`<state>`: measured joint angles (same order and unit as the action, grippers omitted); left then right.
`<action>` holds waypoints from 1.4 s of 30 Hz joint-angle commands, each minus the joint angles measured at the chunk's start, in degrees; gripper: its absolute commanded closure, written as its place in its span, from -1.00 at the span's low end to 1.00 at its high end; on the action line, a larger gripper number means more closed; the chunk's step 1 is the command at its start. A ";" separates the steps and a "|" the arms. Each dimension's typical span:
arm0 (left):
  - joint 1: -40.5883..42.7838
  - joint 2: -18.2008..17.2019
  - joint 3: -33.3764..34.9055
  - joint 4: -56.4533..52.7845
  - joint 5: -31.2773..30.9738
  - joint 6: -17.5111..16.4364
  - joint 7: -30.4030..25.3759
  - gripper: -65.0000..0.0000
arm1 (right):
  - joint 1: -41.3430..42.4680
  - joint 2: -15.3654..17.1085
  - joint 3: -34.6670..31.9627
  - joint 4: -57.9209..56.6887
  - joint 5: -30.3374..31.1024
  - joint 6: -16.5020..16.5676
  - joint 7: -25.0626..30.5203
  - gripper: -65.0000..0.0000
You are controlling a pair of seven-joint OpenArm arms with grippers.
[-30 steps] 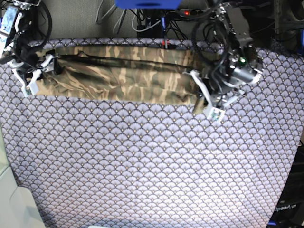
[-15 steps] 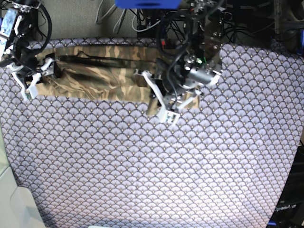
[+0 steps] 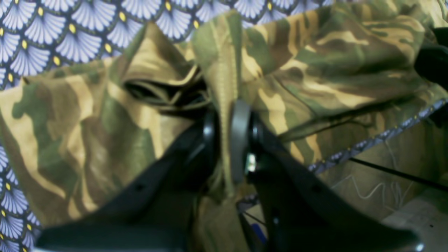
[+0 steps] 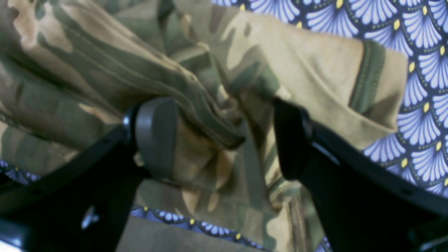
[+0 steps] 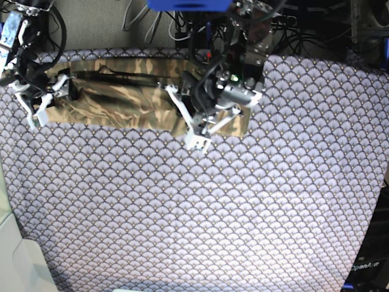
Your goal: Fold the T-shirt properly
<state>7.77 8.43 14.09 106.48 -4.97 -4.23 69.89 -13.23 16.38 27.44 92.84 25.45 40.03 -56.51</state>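
Purple fan-patterned tablecloth (image 5: 200, 213) covers the whole table, bare across the lower and middle frame in the base view; cables and dark gear sit along the top edge behind it.

The T-shirt (image 5: 121, 100), camo olive/brown/tan, lies as a long folded band along the upper edge of the table, from upper left to about upper center.

My left gripper (image 5: 193, 125) is at upper center of the base view, over the band's right end. In the left wrist view the left gripper (image 3: 227, 140) has its jaws pressed together, pinching a stitched fold of the T-shirt (image 3: 315, 63) that rises straight up between the pads. Cloth bunches on both sides of the pinch, with the tablecloth (image 3: 52, 35) showing at upper left and lower left.

My right gripper (image 5: 37, 103) is at upper left of the base view, at the band's left end. In the right wrist view the right gripper (image 4: 224, 136) has its jaws spread wide, with gathered folds of the T-shirt (image 4: 315, 70) lying between them. The left pad touches the cloth; whether the right finger touches it I cannot tell. A hemmed edge lies at upper right on the tablecloth (image 4: 427, 105).
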 commanded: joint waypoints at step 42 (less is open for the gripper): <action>-1.84 0.57 3.45 1.44 -1.49 -0.12 -3.82 1.00 | 0.00 0.98 0.29 0.83 0.61 -0.03 0.73 -0.36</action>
<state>6.90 8.29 17.15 106.65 -5.43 -4.25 67.46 -13.39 16.38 27.44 92.84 25.47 40.03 -56.51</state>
